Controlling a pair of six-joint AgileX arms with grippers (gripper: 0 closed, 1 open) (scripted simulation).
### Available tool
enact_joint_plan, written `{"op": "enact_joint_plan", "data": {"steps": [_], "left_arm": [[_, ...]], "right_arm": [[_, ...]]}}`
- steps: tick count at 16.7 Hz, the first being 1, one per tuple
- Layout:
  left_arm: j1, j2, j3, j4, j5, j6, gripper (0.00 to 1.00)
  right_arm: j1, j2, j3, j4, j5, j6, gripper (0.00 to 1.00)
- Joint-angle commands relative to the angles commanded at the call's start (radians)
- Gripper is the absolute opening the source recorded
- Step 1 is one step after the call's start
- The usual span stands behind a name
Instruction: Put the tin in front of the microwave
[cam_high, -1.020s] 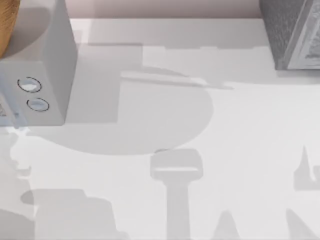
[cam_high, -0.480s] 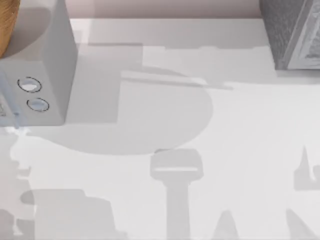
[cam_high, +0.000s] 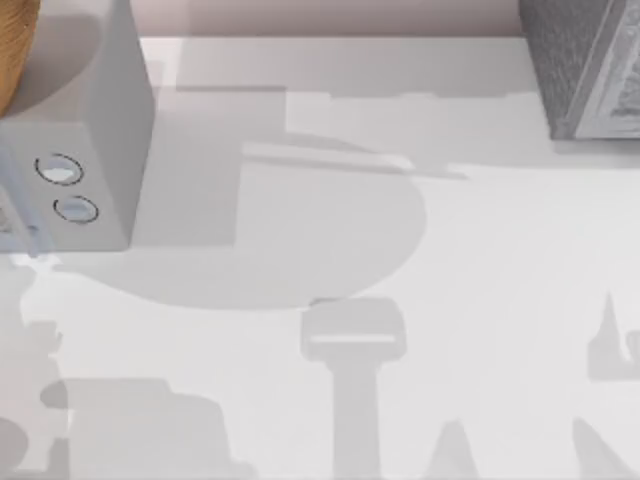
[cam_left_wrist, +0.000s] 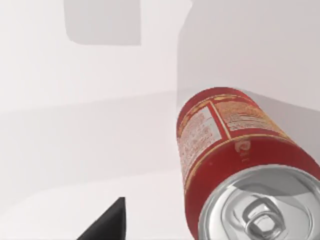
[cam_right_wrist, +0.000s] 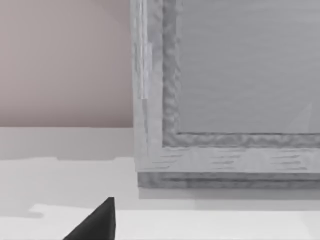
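Observation:
The tin (cam_left_wrist: 235, 150) is a red drinks can with a yellow-orange label and a silver top. It fills one side of the left wrist view, close to the camera, standing on the white table. A black part of my left gripper (cam_left_wrist: 107, 222) shows beside the tin, apart from it. The microwave (cam_high: 75, 150), a pale grey box with two round dials on its front, stands at the table's far left in the top view. A black part of my right gripper (cam_right_wrist: 95, 222) shows in the right wrist view, facing a grey framed box.
A textured grey box (cam_high: 585, 65) with a framed front stands at the table's back right. A curved wood-coloured object (cam_high: 15, 50) lies on top of the microwave. Arm shadows fall across the white table (cam_high: 480, 260) along its front.
The shadows at the table's lower left edge have shifted slightly. Nothing else in the top view has moved.

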Motion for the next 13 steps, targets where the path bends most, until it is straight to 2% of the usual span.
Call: {"op": "enact_joint_plan", "data": {"steps": [5, 13], "left_arm": [[0.0, 0.0, 0.004, -0.004, 0.0, 0.0, 1.0], [-0.003, -0.024, 0.143, -0.166, 0.0, -0.003, 1.0]], "right_arm": [[0.0, 0.0, 0.0, 0.0, 0.0, 0.0, 1.0], [0.0, 0.0, 0.0, 0.0, 0.0, 0.0, 1.0]]}}
